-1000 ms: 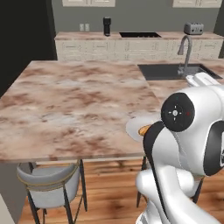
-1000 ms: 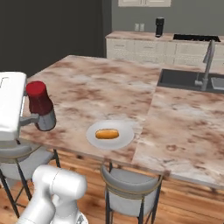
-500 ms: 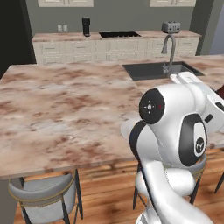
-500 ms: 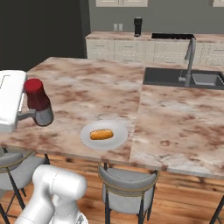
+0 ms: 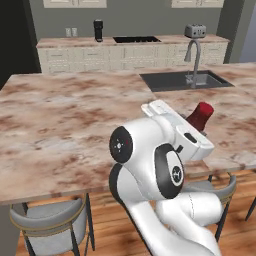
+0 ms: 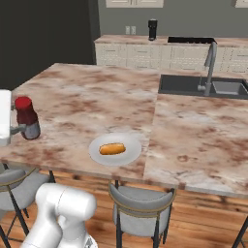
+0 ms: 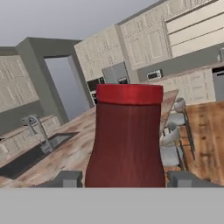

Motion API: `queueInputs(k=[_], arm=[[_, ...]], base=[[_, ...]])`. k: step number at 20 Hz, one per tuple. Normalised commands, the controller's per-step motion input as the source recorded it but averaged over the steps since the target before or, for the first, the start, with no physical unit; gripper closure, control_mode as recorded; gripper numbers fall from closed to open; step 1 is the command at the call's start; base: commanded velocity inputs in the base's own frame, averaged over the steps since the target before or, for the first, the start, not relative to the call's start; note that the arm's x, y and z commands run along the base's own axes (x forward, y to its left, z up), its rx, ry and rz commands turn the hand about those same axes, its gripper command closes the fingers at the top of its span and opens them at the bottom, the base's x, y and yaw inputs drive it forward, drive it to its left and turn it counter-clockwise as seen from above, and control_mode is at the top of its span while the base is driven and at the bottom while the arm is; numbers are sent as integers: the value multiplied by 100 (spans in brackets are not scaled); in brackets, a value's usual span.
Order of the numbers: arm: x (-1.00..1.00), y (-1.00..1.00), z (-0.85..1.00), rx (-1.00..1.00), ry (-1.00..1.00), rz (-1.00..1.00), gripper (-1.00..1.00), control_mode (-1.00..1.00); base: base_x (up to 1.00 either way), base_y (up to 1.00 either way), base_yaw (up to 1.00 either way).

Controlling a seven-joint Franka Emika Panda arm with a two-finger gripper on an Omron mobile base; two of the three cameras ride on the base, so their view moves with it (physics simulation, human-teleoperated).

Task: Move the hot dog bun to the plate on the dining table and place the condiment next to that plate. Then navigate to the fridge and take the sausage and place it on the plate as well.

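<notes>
My gripper (image 7: 124, 179) is shut on the condiment (image 7: 127, 140), a dark red bottle with a red cap that stands upright between the two dark fingertips (image 7: 65, 178). From the right base, the condiment (image 6: 26, 123) hangs over the near left edge of the dining table (image 6: 87, 97), well to the left of the plate (image 6: 127, 156). On that white plate lies the hot dog bun (image 6: 112, 148). Seen from the left base, the condiment's red cap (image 5: 200, 115) pokes out behind my white hand.
A sink with a curved faucet (image 6: 208, 72) is set in the counter adjoining the table on the right. Grey stools (image 6: 140, 203) stand under the near edge. A back counter carries a black grinder (image 6: 152, 28) and a toaster (image 5: 195, 31).
Both base views have shifted, so the base has driven and turned. The condiment stays in my gripper, and the bun stays on the plate.
</notes>
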Motion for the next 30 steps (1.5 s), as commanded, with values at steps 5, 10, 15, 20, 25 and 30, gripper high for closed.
queueInputs(k=[5, 10, 15, 20, 25, 30], arm=[[19, 34, -38, -1, 7, 24, 100, -100], [50, 21, -53, -4, 1, 13, 100, -100], [58, 10, -59, -7, 0, 8, 100, -100], [71, 0, -43, -2, 0, 1, 100, -100], [76, 0, -42, -3, 0, 0, 100, -100], [71, 7, -50, -1, 0, 0, 100, -100]], base=[[0, 0, 0], [0, 0, 0], [0, 0, 0], [0, 0, 0], [0, 0, 0], [0, 0, 0]])
